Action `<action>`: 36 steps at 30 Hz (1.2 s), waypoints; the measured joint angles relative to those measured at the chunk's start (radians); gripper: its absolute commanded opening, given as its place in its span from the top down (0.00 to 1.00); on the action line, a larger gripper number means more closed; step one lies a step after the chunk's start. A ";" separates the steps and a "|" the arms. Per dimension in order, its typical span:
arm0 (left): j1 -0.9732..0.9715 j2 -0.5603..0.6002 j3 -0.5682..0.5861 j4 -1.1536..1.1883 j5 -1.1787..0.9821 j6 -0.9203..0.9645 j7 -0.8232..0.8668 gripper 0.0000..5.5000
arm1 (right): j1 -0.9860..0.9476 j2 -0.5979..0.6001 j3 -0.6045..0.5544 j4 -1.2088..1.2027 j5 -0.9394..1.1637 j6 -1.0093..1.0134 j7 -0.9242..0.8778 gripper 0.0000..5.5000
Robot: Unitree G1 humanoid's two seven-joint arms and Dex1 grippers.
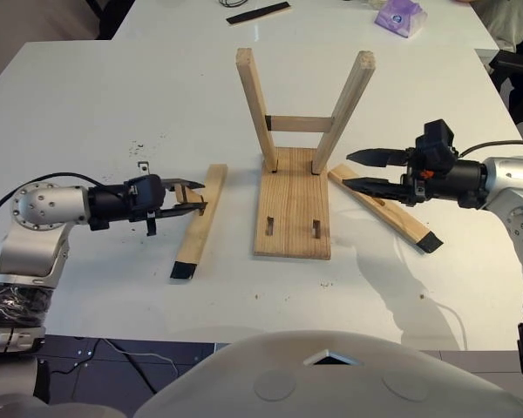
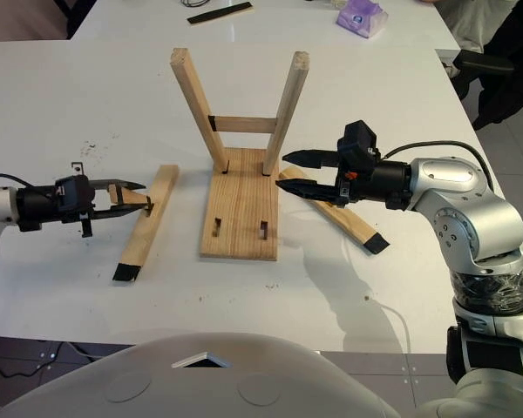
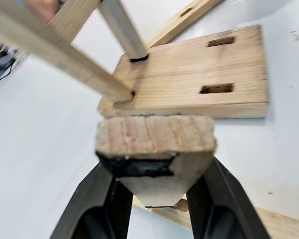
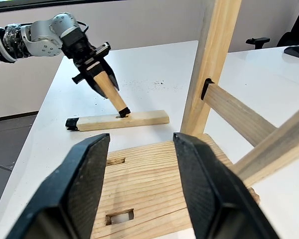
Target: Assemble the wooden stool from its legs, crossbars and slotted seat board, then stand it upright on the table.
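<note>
Surface: white table [image 1: 96,96], with all the wooden parts I am working with.
Seat board [image 1: 292,231]: pale wood, lying flat; the two rectangular slots in its near half are empty.
Standing legs [image 1: 256,109]: two square pale posts upright in the seat board's far slots, splaying apart and joined by a fixed crossbar [image 1: 301,124].
Left loose leg [image 1: 200,222]: flat just left of the seat board, black cap at its near end.
Right loose leg [image 1: 397,218]: flat, slanting away to the right of the seat board, black-capped too.
Left gripper [image 1: 200,197]: I have it clamped on a short crossbar [image 4: 107,88], whose dark tip touches the left loose leg.
Right gripper [image 1: 349,171]: fingers part open, holding nothing, above the right loose leg's far end, just right of the seat board.
</note>
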 measured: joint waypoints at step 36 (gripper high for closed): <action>0.200 -0.009 0.256 -0.254 -0.148 0.207 0.079 0.76 | 0.084 -0.021 -0.005 -0.022 -0.062 -0.057 -0.011 0.57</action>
